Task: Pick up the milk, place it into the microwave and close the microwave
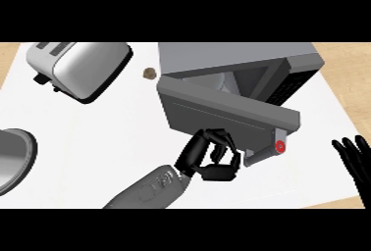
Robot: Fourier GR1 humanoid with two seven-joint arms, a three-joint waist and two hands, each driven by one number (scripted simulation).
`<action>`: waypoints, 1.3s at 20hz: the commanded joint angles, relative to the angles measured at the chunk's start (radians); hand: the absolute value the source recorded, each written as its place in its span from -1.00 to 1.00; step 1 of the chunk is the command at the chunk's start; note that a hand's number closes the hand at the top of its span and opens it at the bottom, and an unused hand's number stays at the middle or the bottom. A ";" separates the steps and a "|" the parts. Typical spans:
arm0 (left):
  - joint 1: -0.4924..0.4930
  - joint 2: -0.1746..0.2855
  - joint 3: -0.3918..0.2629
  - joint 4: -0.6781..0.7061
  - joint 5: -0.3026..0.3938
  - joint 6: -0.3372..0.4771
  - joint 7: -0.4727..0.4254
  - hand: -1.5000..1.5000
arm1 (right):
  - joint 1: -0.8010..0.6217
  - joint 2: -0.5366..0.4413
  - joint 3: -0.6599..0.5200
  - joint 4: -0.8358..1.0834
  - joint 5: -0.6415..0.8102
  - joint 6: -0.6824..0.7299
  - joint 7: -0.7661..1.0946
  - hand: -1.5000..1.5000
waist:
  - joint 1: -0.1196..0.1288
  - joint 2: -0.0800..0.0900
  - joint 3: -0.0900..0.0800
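The grey microwave [239,59] stands at the back right of the white counter [94,147]. Its door [225,110] is swung partway across the opening, with a red-tipped handle [279,145] at its free end. A pale shape [226,82] shows in the gap behind the door; I cannot tell whether it is the milk. My left hand [210,159] is against the door's outer face near its lower edge, fingers curled, holding nothing. At the view's right edge my right hand [355,157] rests open, fingers up.
A silver toaster [80,68] lies at the back left. A round metal pot or lid [11,159] sits at the left edge. A small brown object [149,73] lies between the toaster and the microwave.
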 commanded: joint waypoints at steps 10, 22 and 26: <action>-0.202 -0.005 0.060 0.046 0.231 0.241 0.006 -1.00 | -0.092 -0.076 -0.056 -0.054 -0.078 0.010 0.073 -1.00 | -0.073 0.022 0.002; -0.222 -0.005 0.099 0.072 0.378 0.349 -0.034 -1.00 | -0.245 -0.253 -0.231 -0.101 0.130 -0.079 0.048 1.00 | -0.101 0.041 0.000; -0.263 -0.005 0.107 0.075 0.416 0.363 -0.041 -1.00 | -0.272 -0.268 -0.228 -0.088 0.149 -0.083 0.049 1.00 | -0.092 0.044 0.003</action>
